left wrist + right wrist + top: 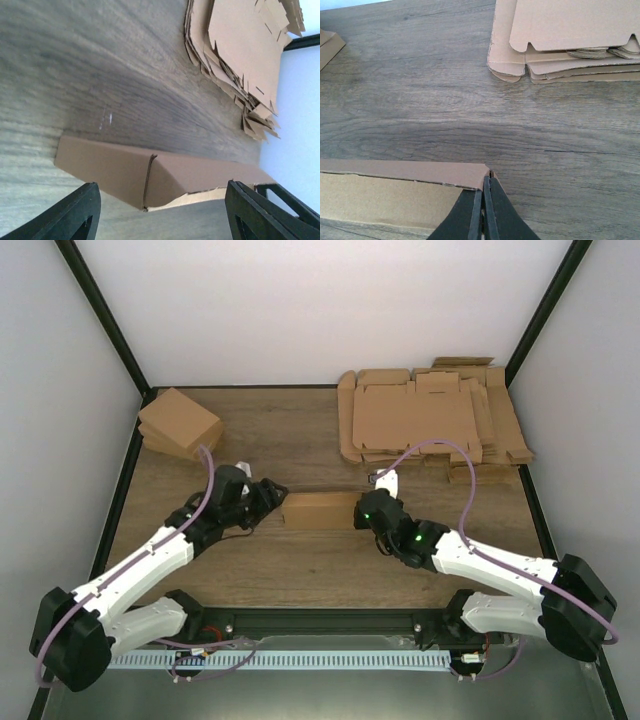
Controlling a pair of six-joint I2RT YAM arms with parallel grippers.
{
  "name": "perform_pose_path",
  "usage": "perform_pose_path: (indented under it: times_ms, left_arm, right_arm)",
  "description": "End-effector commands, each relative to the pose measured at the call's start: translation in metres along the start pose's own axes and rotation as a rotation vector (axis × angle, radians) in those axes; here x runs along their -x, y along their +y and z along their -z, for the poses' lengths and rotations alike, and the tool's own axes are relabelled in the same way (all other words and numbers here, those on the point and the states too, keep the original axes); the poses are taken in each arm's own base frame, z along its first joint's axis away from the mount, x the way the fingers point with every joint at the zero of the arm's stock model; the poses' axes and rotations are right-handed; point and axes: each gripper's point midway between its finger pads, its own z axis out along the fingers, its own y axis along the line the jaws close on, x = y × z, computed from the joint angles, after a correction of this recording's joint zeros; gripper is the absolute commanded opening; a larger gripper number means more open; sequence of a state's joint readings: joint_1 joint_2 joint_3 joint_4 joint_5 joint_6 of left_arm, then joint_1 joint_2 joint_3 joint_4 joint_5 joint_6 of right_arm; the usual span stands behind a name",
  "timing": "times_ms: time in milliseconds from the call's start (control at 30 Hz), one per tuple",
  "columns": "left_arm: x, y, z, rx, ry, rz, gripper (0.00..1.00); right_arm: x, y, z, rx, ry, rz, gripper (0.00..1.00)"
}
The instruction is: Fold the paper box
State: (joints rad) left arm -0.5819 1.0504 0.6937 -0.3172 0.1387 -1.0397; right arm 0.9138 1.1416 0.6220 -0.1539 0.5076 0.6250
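Centrally on the table (300,575), the paper box (318,510) is laid between the two arms. The left gripper (268,496) is spread wide just off the box's left end, and nothing is grasped. The right gripper (483,186) is pressed fully together, its tips set against the box's right corner; whether cardboard is pinched cannot be told. Flat cardboard sheets (430,420) are piled at the far right.

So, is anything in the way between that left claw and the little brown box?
Nothing visible is. The left gripper, jaws open, faces the end of the paper box with only bare tabletop between; the stack of flat cardboard sheets lies well aside.
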Motion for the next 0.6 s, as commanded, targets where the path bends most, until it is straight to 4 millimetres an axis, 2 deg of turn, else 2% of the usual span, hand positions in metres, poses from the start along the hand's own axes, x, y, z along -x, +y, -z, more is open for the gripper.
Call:
perform_pose_path:
  times_ms: [0,67,133,167,267,567]
  left_arm:
    - [-0.007,-0.013,0.002,-0.123,0.039,0.208,0.7]
    - [-0.011,-0.001,-0.001,-0.089,0.041,0.283,0.7]
    - [-0.012,0.003,-0.004,-0.096,0.045,0.313,0.71]
    - [-0.011,0.003,-0.005,-0.126,0.043,0.339,0.81]
    - [-0.01,0.001,-0.006,-0.156,0.046,0.379,0.84]
    - [-0.006,-0.003,-0.008,-0.243,0.031,0.512,0.83]
  right_arm:
    - [-0.071,-0.025,-0.003,-0.068,0.253,0.12,0.01]
    - [-0.071,-0.025,-0.003,-0.066,0.253,0.117,0.01]
    - [-0.071,-0.024,-0.003,-0.066,0.254,0.118,0.01]
    - [-0.071,-0.024,-0.003,-0.066,0.254,0.118,0.01]
    - [-0.072,-0.024,-0.003,-0.064,0.257,0.118,0.01]
    - [-0.072,-0.025,-0.003,-0.064,0.258,0.119,0.01]
